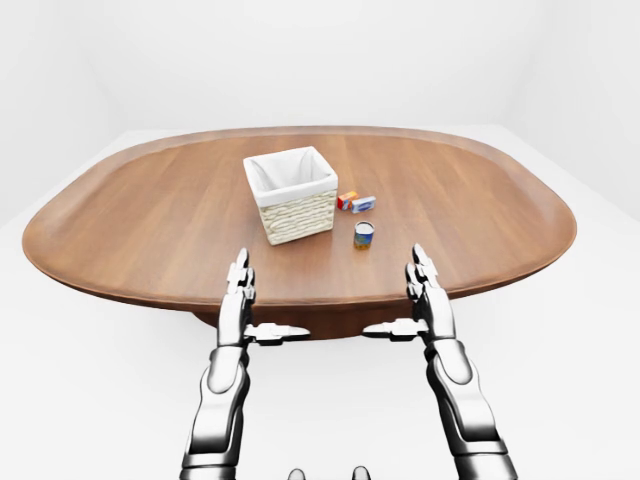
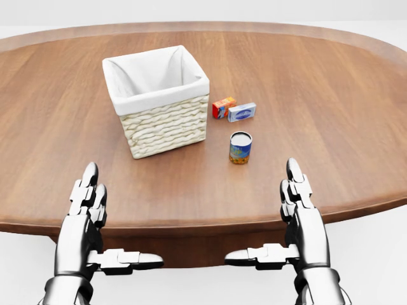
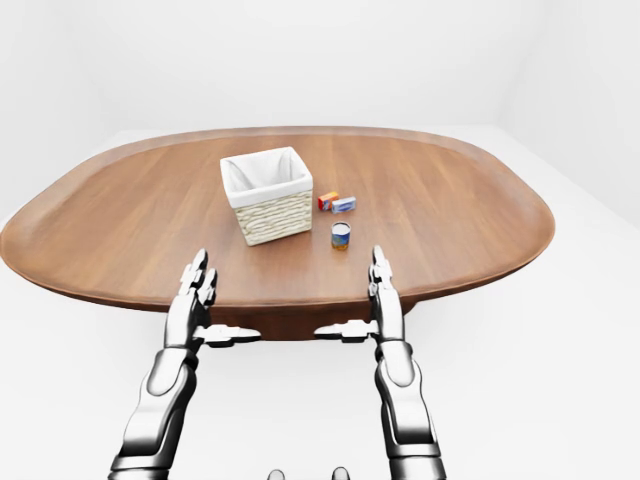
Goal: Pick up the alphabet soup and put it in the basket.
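The alphabet soup can (image 2: 240,147) stands upright on the wooden table (image 2: 331,127), blue and yellow with a silver lid. Just left of it and a little higher in the head view sits the white-lined wicker basket (image 2: 166,127), with nothing showing inside. My left hand (image 2: 109,221) is open at the table's lower edge, below the basket, fingers stretched up and thumb pointing inward. Below and to the right of the can my right hand (image 2: 272,219) mirrors it, open as well. Neither hand touches anything.
Two small boxes lie just above the can: an orange one (image 2: 223,107) and a blue-and-white one (image 2: 242,112), side by side to the right of the basket. The oval table has a flat top, and around it are white floor and walls (image 1: 320,60).
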Tool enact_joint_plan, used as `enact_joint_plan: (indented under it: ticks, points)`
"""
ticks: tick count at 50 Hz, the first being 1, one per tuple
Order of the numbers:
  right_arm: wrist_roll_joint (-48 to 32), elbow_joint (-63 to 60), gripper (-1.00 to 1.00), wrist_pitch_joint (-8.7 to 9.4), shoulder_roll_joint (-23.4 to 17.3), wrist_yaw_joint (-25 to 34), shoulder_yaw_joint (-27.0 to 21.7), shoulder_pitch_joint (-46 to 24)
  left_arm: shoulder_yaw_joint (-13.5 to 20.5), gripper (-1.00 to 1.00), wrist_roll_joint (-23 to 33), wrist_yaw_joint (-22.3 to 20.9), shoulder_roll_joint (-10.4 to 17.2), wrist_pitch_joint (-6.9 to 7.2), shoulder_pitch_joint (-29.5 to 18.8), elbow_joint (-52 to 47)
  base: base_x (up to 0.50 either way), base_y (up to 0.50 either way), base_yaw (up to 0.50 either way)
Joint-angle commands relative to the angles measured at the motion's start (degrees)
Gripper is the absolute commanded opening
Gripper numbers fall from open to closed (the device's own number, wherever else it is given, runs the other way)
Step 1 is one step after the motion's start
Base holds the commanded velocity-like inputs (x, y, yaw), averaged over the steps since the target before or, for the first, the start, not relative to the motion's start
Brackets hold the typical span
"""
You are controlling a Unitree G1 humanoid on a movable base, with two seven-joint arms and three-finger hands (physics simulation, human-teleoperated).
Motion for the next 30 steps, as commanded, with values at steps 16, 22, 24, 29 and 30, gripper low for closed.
enact_joint_plan:
  ticks: [16,22,24,29,30]
  points:
    - [1.4,-6.1,1.0,5.1,-0.9,0.3,-2.1,-0.4,0.9,1.0,-0.2,-1.2,0.4,0.8,0.9,-3.0,0.0,0.0,0.0]
    - [2.8,-17.2,1.0,5.1,-0.5,-1.0,-2.0,-0.9,-0.1,1.0,-2.7,-0.4,-0.5,4.96,1.5,-17.7,0.0,0.0,0.0]
    - [4.3,-22.2,1.0,5.1,-0.5,-1.5,-2.5,-2.0,-0.8,1.0,-1.3,0.2,0.0,4.96,1.2,-22.9,0.0,0.0,0.0]
    - [7.1,-33.8,1.0,5.1,-1.7,-2.7,-4.6,-5.4,0.3,1.0,-1.8,0.4,0.7,4.96,-1.8,-36.8,0.0,0.0,0.0]
    - [7.2,-33.8,1.0,5.1,-1.8,-2.8,-4.6,-5.4,0.3,1.0,-1.8,0.3,0.7,4.96,-1.9,-36.9,0.0,0.0,0.0]
